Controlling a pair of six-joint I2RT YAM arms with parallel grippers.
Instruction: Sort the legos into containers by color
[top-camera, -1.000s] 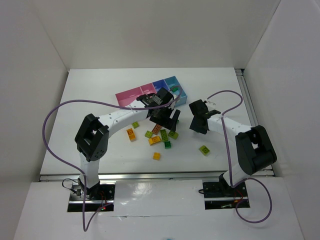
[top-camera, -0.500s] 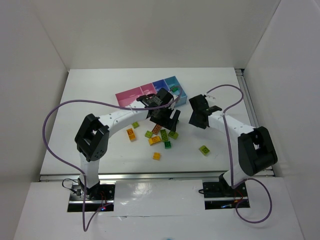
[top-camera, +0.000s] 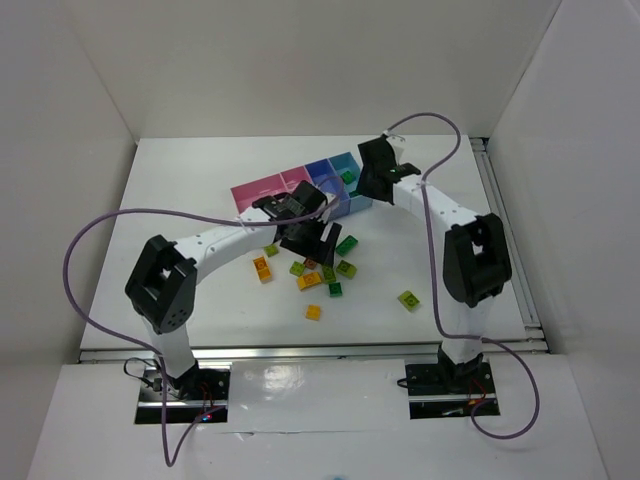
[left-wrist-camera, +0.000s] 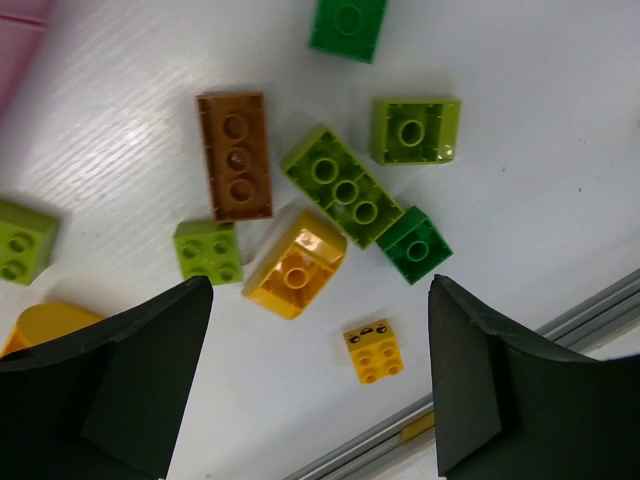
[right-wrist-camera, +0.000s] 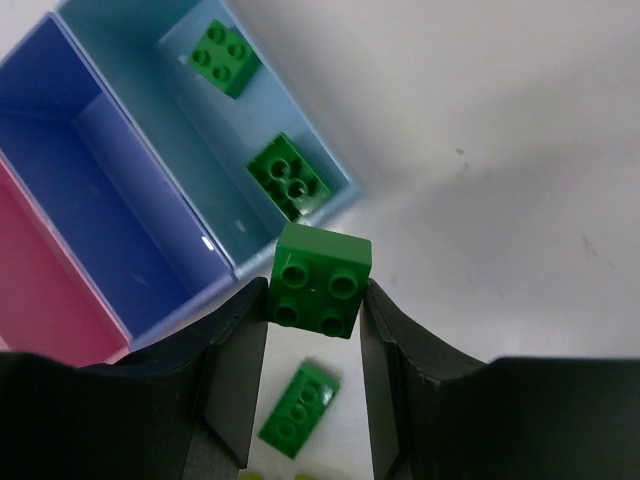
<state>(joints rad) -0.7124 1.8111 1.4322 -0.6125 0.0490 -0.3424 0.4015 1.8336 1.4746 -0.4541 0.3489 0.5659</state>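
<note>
My right gripper is shut on a dark green lego and holds it just past the near corner of the light blue container. Two dark green legos lie in that container. The darker blue container and a pink one adjoin it. My left gripper stands open above a cluster: a brown lego, an olive-green one, an orange-yellow one and a small yellow one. From above, the right gripper is by the containers, and the left gripper is over the pile.
A lone lime lego lies toward the right front and a yellow one near the front. A dark green lego lies flat below the right jaws. A metal rail runs along the table's near edge.
The right arm has swung from mid-table back and left to the light blue container, carrying the dark green lego. The left arm has shifted slightly left and nearer over the pile.
</note>
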